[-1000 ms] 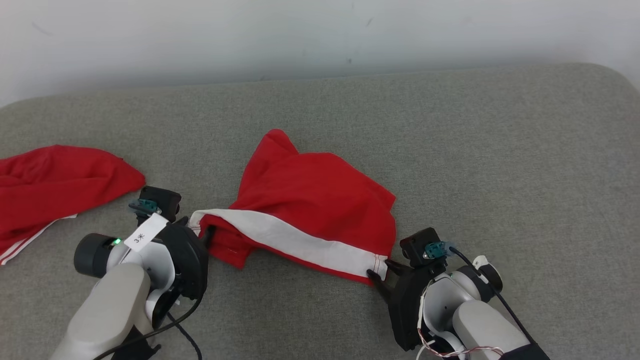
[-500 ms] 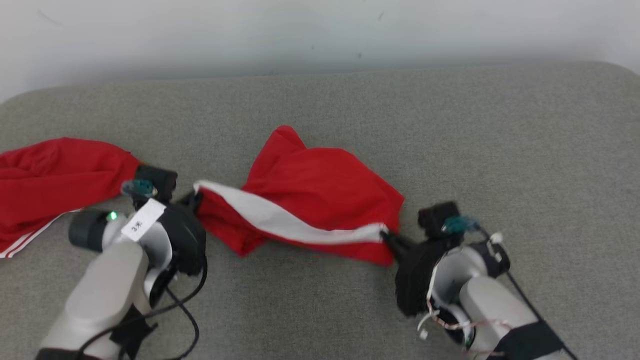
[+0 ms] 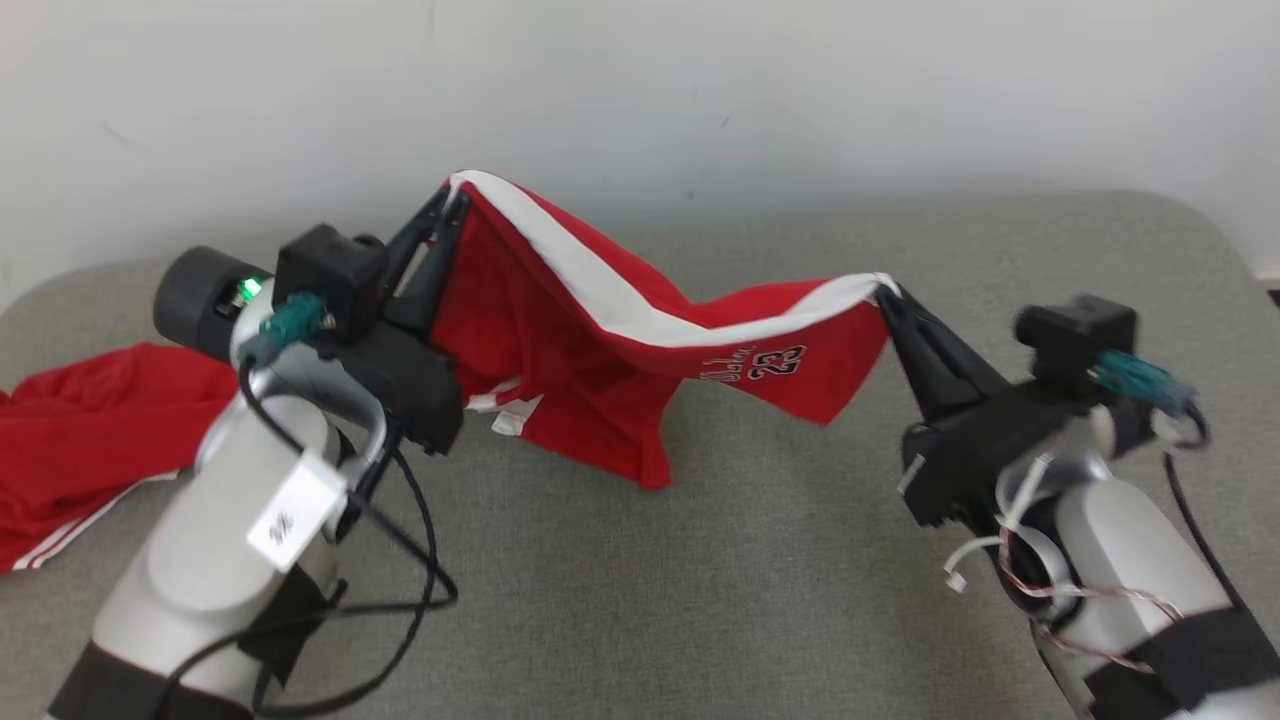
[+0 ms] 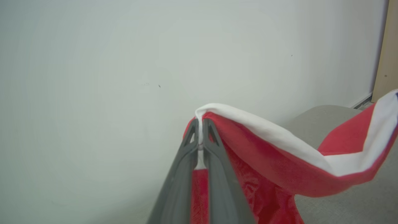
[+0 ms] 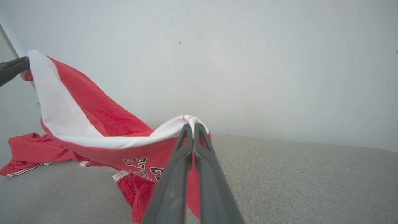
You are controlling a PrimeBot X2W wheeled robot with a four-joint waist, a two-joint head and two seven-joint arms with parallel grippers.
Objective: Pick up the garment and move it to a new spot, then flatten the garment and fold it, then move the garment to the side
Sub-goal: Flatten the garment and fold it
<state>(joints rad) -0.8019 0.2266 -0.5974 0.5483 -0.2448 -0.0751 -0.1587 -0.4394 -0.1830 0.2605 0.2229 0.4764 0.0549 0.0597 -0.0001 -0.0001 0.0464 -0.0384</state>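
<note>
Doubly gripped the garment (image 3: 600, 370) by its white band (image 3: 610, 300) above the grey cushion (image 3: 700, 600): clenched in left gripper (image 3: 452, 195) at 10 o'clock, right gripper (image 3: 885, 290) at 3 o'clock. Judged lifted; not yet relocated, flattened, folded, sidelined.

Head camera looks down; both wrist cameras face the wall (image 4: 93, 62), sharing the garment (image 5: 102, 115).

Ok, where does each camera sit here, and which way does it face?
Head view: on the head, facing down at the grey cushion; both forearms, left gripper and right gripper holding the garment.
Left wrist view: along its shut fingers toward the wall.
Right wrist view: along its shut fingers toward wall and cushion.
Shared: both wrist views show the garment's white band.
</note>
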